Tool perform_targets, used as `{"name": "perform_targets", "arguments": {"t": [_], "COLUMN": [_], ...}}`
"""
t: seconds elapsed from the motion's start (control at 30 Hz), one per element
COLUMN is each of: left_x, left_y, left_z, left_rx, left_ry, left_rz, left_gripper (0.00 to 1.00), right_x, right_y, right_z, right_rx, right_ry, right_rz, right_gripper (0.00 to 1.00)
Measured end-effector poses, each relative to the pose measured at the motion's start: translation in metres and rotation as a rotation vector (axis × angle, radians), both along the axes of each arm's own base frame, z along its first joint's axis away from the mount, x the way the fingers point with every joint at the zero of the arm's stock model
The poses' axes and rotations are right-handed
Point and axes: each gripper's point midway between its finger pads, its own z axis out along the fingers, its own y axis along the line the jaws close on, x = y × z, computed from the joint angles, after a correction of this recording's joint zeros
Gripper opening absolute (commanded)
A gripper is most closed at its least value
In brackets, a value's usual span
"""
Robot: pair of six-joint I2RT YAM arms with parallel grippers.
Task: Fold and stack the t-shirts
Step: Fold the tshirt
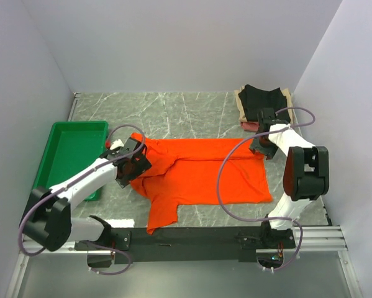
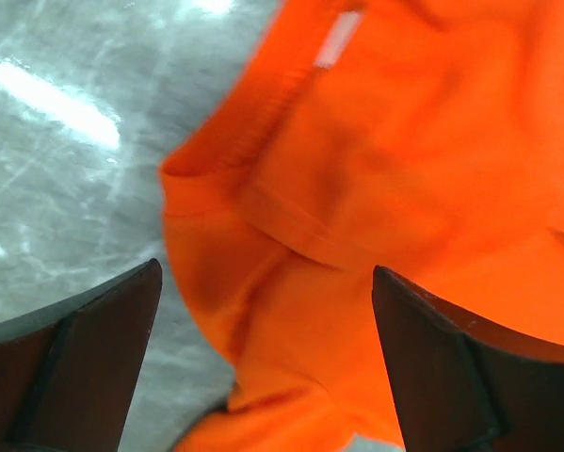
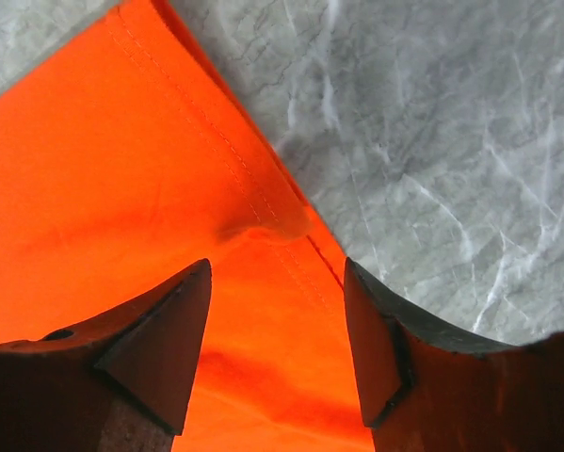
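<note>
A large bright orange t-shirt [image 1: 201, 171] lies spread on the marble table, one sleeve hanging toward the near edge. My left gripper [image 1: 131, 162] is open above its left end, at the collar and shoulder [image 2: 291, 217], with cloth between the fingers but not pinched. My right gripper [image 1: 262, 144] is open over the shirt's far right corner; the stitched hem [image 3: 253, 202] runs between its fingers. A stack of folded shirts [image 1: 260, 105], black on top of beige and pink, sits at the back right.
A green plastic tray [image 1: 74, 155] stands at the left beside the left arm. Grey walls close in the table on three sides. A black rail [image 1: 192, 239] with the arm bases runs along the near edge.
</note>
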Motion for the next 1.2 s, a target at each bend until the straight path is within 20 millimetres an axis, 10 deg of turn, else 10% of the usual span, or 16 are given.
{"name": "perform_targets", "arguments": {"t": [0.2,0.37,0.57,0.77,1.2], "left_x": [0.03,0.094,0.168,0.185,0.204], "left_y": [-0.015,-0.023,-0.027,-0.024,0.028], "left_z": [0.058,0.084,0.043,-0.024,-0.023], "left_rx": [-0.036,-0.049,-0.077,-0.081,-0.147], "left_ry": [-0.179,-0.263,-0.214,-0.079,-0.132], "left_rz": [-0.061,-0.066,-0.073,-0.08,0.027], "left_gripper": [0.99,0.99,0.99,0.99,0.99], "right_x": [0.009,0.034,0.065,0.075,0.083], "right_y": [0.01,0.034,0.063,0.069,0.088], "right_z": [0.027,0.044,0.026,-0.009,-0.023], "right_rx": [0.053,0.144,0.215,0.239,0.25], "right_ry": [-0.1,-0.206,-0.203,-0.129,-0.101], "right_rz": [0.021,0.099,0.167,0.173,0.239], "right_gripper": [0.79,0.81,0.81,0.81,0.8]}}
